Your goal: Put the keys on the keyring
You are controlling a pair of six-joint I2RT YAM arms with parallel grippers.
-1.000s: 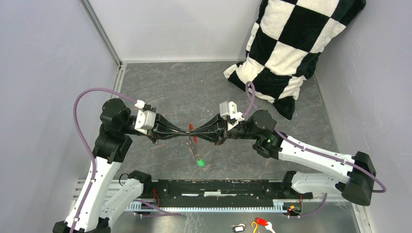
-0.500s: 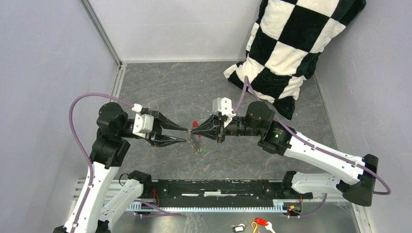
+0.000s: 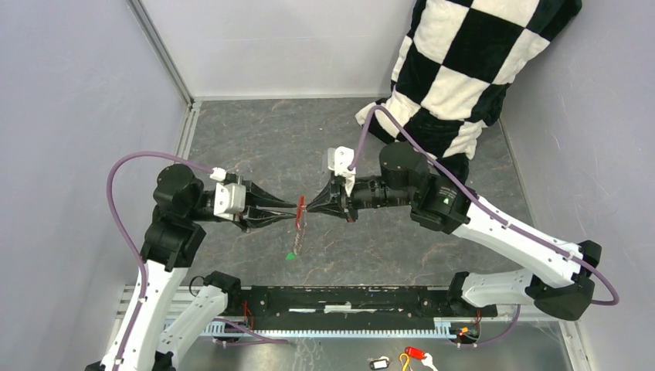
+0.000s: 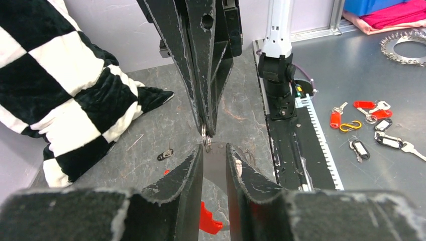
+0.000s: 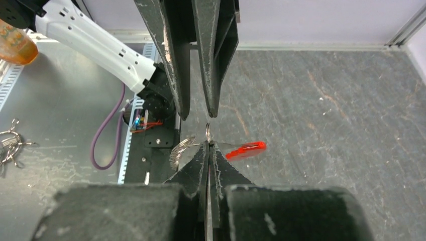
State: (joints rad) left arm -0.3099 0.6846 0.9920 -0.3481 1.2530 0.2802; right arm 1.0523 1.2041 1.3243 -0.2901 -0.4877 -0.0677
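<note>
In the top view my two grippers meet tip to tip above the middle of the table. My right gripper (image 3: 308, 207) (image 5: 207, 144) is shut on a small ring at the top of the keyring (image 3: 298, 230) (image 5: 182, 147). The silvery chain hangs down from it. A long red key (image 3: 300, 210) (image 5: 246, 149) (image 4: 210, 221) sticks out beside the pinch. A green key (image 3: 291, 256) dangles at the chain's lower end. My left gripper (image 3: 294, 211) (image 4: 215, 148) faces the ring with a narrow gap and nothing between its fingers. A small dark key (image 4: 165, 154) lies on the table.
A black-and-white checkered pillow (image 3: 456, 77) leans in the far right corner. A black rail (image 3: 340, 297) runs along the near edge between the arm bases. Spare key tags (image 3: 409, 357) (image 4: 371, 120) lie on the metal shelf in front of it. Grey walls close in both sides.
My right gripper has turned, holding the keyring in about the same spot. My left gripper let go, opened wide, then narrowed short of the ring's end. The green key swung left.
</note>
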